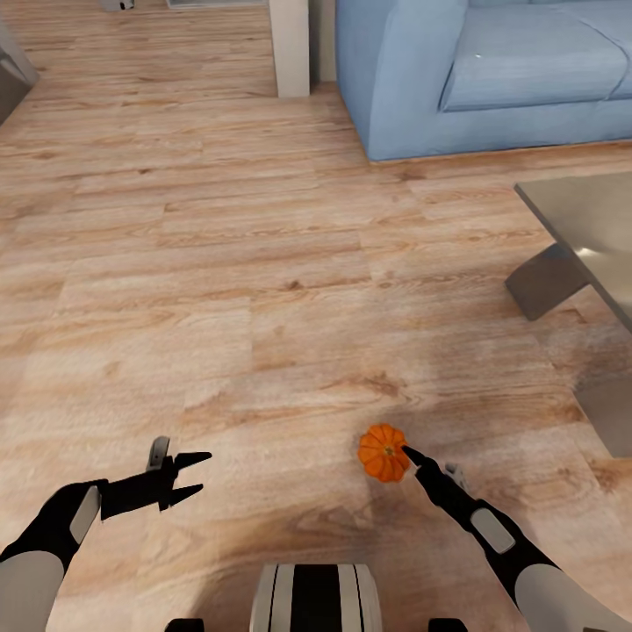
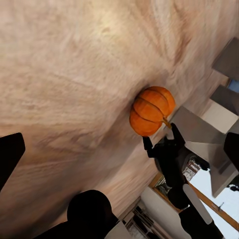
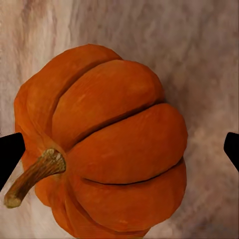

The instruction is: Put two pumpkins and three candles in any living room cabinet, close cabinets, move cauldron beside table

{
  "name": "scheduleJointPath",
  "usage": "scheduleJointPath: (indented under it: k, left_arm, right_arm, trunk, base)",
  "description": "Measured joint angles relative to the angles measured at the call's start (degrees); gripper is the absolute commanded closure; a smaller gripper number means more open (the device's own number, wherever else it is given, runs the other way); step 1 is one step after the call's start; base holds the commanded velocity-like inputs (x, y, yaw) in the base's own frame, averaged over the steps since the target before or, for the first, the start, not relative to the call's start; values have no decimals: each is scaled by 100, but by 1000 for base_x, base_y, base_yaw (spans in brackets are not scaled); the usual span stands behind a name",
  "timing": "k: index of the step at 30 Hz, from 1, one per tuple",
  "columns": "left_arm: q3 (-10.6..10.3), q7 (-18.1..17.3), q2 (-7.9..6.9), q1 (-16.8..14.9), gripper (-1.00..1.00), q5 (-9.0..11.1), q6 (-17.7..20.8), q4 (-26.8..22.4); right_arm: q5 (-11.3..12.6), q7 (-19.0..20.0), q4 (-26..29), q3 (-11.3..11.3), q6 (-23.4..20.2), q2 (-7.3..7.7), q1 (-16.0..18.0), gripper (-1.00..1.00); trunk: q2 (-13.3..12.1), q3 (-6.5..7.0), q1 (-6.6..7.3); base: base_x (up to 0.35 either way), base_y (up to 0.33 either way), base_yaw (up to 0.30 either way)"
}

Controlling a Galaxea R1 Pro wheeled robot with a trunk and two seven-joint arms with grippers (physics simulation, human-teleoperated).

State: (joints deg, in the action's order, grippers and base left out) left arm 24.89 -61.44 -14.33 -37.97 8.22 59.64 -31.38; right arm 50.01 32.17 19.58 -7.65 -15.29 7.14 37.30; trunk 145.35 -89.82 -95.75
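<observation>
Your right claw [image 1: 412, 463] sits at the pumpkin [image 1: 383, 452], low and just right of centre in the head view, on the wooden floor [image 1: 219, 290] — the wrist view shows its fingers spread, 1 at each edge of the frame, not yet pinching. Your left claw [image 1: 186, 476], lower left, is spread and empty. The step in hand looks like picking up this pumpkin. Next — push forward until the fingers straddle it, then close. The coffee table [image 1: 588, 228] lies at the right edge.

Bare wood floor [image 1: 219, 290] lies open; table [image 1: 588, 228] and sofa [image 1: 491, 79] crowd the right.
</observation>
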Motion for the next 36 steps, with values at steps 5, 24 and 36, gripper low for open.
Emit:
scheduleJointPath:
  k: [5,24,36]
  left_arm:
    - [4,0,0,0,-100,-5,-4,0]
    - [7,-4,-9,8,-100,7,4,-1]
    - [7,-9,-5,9,-100,13,4,-1]
  right_arm:
    - [0,0,1,0,0,-2,0,-100]
    - [40,5,21,5,-58,-9,2,-100]
    - [8,-17,16,31,-56,-18,4,100]
  trunk:
    - [0,0,0]
    - [14,-221,-24]
    - [14,-221,-25]
  base:
    - [51,30,0]
    - [1,1,0]
    - [0,35,0]
